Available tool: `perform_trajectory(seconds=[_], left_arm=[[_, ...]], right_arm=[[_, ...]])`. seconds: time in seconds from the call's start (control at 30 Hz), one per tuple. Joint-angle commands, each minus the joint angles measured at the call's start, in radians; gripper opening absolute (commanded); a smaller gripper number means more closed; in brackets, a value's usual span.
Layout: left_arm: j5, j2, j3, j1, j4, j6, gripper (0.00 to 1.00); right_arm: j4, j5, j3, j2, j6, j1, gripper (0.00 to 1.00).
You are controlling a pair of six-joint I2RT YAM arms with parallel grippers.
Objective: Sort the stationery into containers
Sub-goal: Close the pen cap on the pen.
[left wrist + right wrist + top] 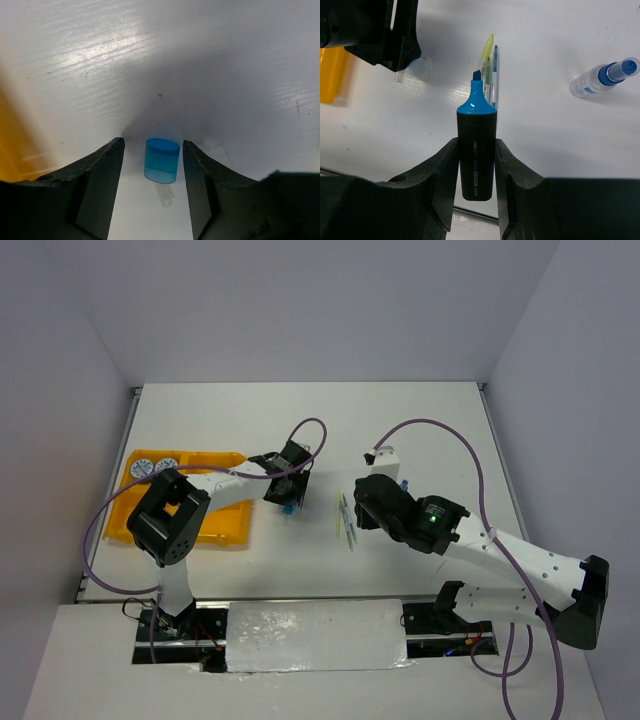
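A: Left gripper [153, 146]?

B: Jaws apart, 1 finger on each side of a blue cap [162, 161]. The cap stands upright on the table [215, 60], in the gap near the fingertips. A strip of table shows on both sides of it, so it is not gripped.

A: Right gripper [476, 145]?

B: Clamped on a black marker [476, 167]. Both jaws press its barrel. Its blue end and bare tip stick out past the fingertips.

A: What lies ahead of those jaws?

B: Thin pens [490, 67], a tight bunch lying flat on the table, just beyond the marker tip and a little right. I cannot tell if the tip touches them. A blue-capped bottle [600, 80] stands upright, well off to the right of the jaws.

A: Tray?

B: Yellow tray [122, 522], to the left of the left jaws, apart from the cap. 2 round tins [155, 466] sit in its far-left compartment. The left arm hides most of the other compartments.
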Motion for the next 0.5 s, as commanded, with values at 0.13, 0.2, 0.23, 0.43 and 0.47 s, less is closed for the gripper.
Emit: perform_trajectory(seconds=[0.13,0.2,0.23,0.43,0.47], left_arm=[[-0.057,-0.002,0.020,-0.006,-0.047,-0.065,0.64],[-0.047,-0.003,0.020,-0.004,-0.052,-0.065,0.64],[-0.042,-0.003,0.018,-0.004,-0.050,-0.065,0.64],[-0.043,0.001,0.023,-0.018,-0.056,-0.072,0.65],[-0.044,0.003,0.023,-0.019,-0.056,-0.072,0.64]], right_arm=[[0.032,0.001,-0.004,0.002,-0.008,0.008,0.20],[0.034,0.001,-0.004,0.000,-0.008,0.006,0.20],[0.034,0.001,-0.004,0.000,-0.008,0.006,0.20],[0.044,-0.013,-0.004,0.006,-0.010,0.006,0.20],[0.046,-0.016,-0.003,0.009,-0.010,0.006,0.20]])
